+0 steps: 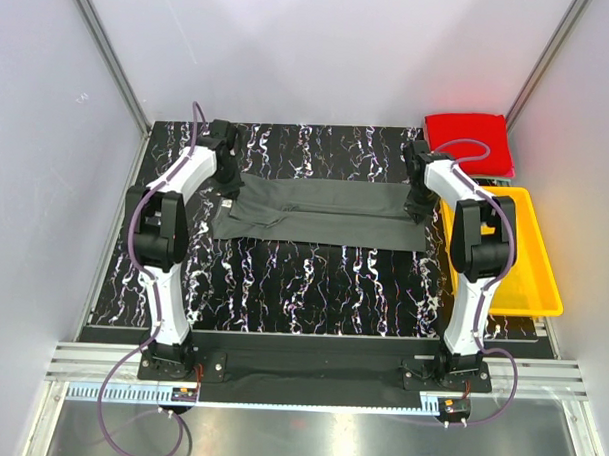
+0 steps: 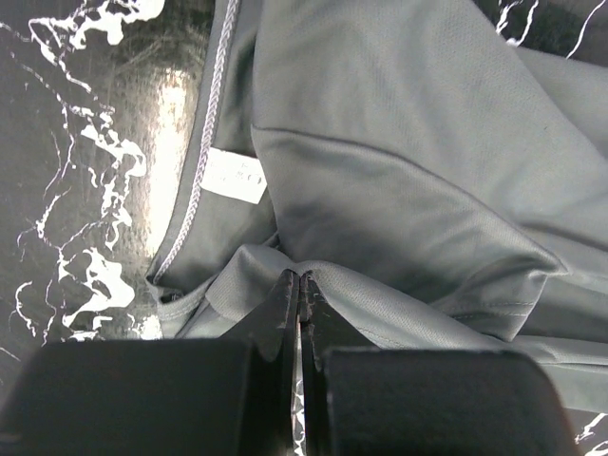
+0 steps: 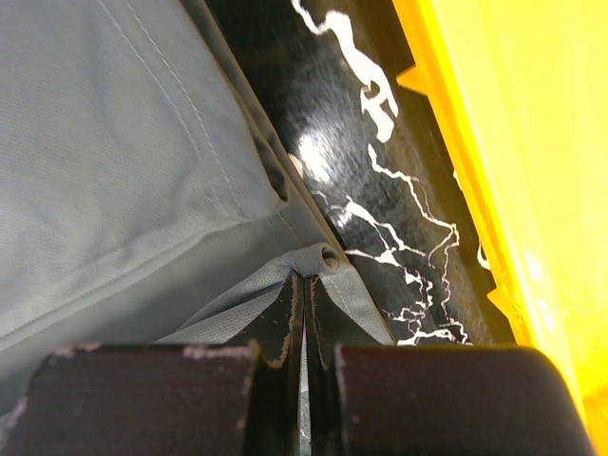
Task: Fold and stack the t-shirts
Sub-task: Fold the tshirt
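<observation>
A dark grey t-shirt (image 1: 320, 211) lies lengthwise across the marbled table, folded into a long band. My left gripper (image 1: 229, 192) is at its left end, jaws shut on a pinched ridge of grey cloth (image 2: 380, 294) near the collar and its white label (image 2: 235, 177). At the right end my right gripper (image 1: 417, 208) is shut on a rolled hem corner (image 3: 328, 258) of the same shirt. A bright red t-shirt (image 1: 469, 140), folded square, rests at the far right corner with a dark edge (image 1: 490, 171) showing beneath it.
A yellow plastic tray (image 1: 530, 296) stands along the table's right side, close to the right gripper; its rim (image 3: 446, 142) shows in the right wrist view. Grey walls enclose the table on three sides. Black marbled tabletop (image 1: 312, 288) lies in front of the shirt.
</observation>
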You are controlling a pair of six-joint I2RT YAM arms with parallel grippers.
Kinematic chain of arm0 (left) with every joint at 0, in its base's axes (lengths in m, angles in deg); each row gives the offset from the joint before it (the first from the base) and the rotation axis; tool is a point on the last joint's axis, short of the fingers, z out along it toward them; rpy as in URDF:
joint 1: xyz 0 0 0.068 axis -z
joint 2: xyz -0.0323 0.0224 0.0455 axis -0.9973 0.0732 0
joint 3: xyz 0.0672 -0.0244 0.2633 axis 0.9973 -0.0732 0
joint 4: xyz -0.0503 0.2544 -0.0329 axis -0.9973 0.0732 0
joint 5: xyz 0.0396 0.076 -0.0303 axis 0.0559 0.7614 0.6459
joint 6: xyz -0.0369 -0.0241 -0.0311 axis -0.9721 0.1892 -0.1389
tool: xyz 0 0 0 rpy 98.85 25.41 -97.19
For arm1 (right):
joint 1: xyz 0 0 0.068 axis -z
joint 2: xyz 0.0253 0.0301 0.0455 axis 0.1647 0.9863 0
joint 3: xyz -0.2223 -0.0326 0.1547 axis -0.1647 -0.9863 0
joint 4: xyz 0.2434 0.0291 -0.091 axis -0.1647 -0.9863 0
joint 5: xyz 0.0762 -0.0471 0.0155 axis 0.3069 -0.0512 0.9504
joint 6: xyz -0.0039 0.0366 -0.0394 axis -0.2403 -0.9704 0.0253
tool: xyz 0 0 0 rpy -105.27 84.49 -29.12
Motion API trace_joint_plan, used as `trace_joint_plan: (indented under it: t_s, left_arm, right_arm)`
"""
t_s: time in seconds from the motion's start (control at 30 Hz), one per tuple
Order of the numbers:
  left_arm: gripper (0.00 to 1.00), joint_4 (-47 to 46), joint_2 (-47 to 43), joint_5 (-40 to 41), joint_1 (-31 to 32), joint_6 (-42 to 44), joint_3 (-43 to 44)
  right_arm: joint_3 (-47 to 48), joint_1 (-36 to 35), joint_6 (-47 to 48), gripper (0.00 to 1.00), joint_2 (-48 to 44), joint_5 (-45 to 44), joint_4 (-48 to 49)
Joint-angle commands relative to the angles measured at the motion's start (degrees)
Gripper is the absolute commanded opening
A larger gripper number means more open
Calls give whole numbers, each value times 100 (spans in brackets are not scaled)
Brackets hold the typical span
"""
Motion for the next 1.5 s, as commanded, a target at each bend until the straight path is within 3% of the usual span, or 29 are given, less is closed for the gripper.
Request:
trace_joint_plan:
  t_s: [0.0, 0.2, 0.37, 0.4, 0.43, 0.5, 0.63, 0.8, 0.97, 1.1, 1.27, 1.47]
  left_arm:
    - [0, -84, 61, 185, -36, 108, 403]
    - [0, -49, 245, 264, -36, 100, 456]
    - [4, 48, 289, 396, -36, 73, 456]
    - [8, 74, 272, 440, -36, 64, 474]
    - [24, 144, 237, 501, -36, 30, 535]
    - [30, 197, 175, 537, -36, 38, 631]
    - [41, 285, -262, 659, -36, 47, 633]
    - [42, 110, -905, 669, -36, 38, -182]
    - [42, -671, -1976, -95, -27, 21, -1756]
    - [50, -1296, -2452, -614, -36, 12, -2986]
    - [52, -1508, -2181, -571, -115, -23, -3288]
    - [54, -1025, -1399, 298, -229, -102, -2692]
  right_arm:
    - [370, 23, 171, 0, 52, -222, 115]
    - [528, 23, 136, 1, 298, -223, 97]
    - [686, 14, 127, 9, 369, -161, 18]
    - [730, 23, 119, 13, 334, -161, -17]
    - [800, 23, 127, 19, 316, -196, -130]
    - [976, 23, 75, 25, 168, -257, -271]
    - [986, 23, 39, 35, -281, -4, -413]
    - [353, 14, 92, 41, -738, 813, -18]
    - [-631, 5, 241, 43, -975, 1332, 483]
    - [-974, -4, 592, 43, -993, 1658, 922]
    - [-1177, 5, 883, 42, -880, 1729, 1213]
    - [-1475, -4, 848, 41, -791, 1369, 1135]
